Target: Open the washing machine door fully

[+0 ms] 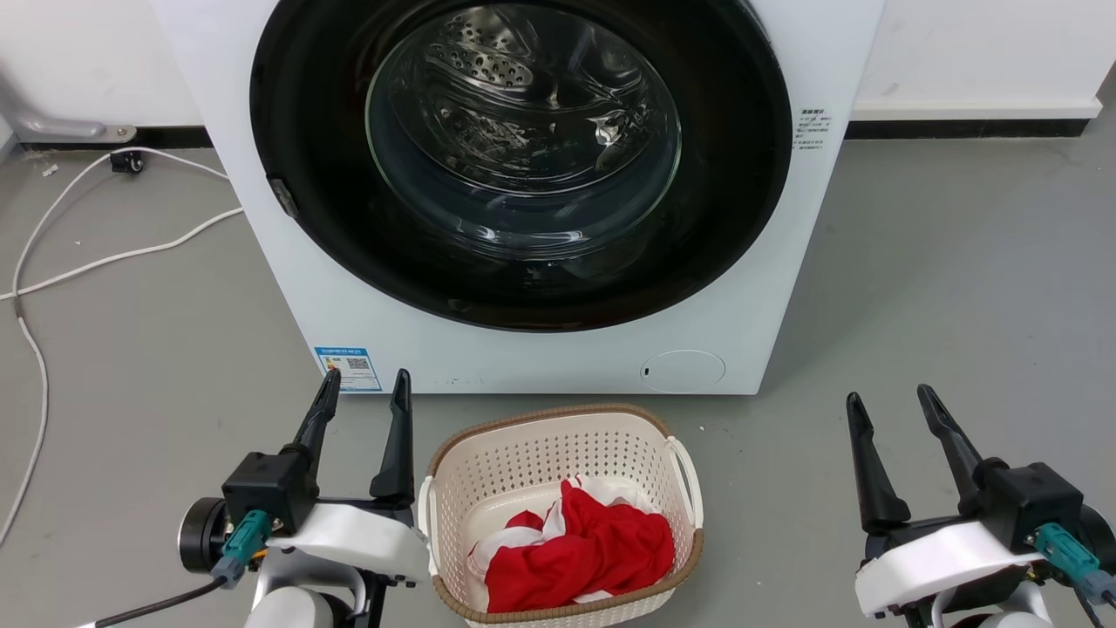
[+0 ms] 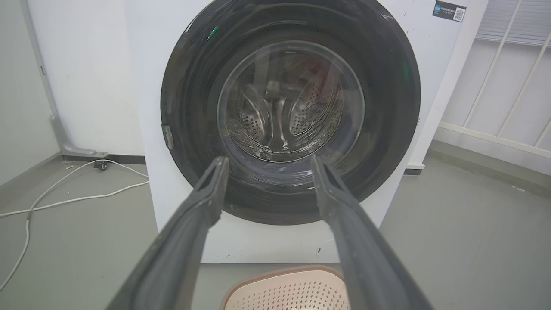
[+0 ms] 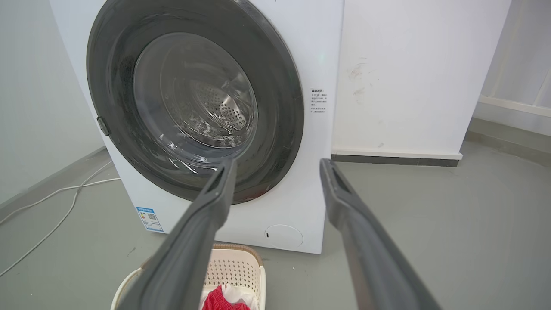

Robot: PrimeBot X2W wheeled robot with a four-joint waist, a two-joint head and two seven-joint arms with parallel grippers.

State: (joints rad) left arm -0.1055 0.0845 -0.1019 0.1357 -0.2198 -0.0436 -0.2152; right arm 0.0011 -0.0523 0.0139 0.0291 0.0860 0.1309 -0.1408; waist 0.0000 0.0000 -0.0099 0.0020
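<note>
One white washing machine (image 1: 540, 358) stands on the floor (image 1: 942, 262), its washing machine door (image 1: 523, 148) shut flush against the front. The laundry basket (image 1: 549, 412) sits just before it, likely awaiting loading. Left end effector (image 1: 366, 377) and right end effector (image 1: 889, 395) flank it, both spread and empty. Blue label (image 1: 348, 368) and side notice (image 1: 812, 131): print too small to read.

Washing machine (image 1: 540, 358) stood with door (image 1: 521, 157) closed; basket (image 1: 558, 414) of red cloth (image 1: 584, 549) lay between left gripper (image 1: 367, 377) and right gripper (image 1: 889, 395), jaws apart.
</note>
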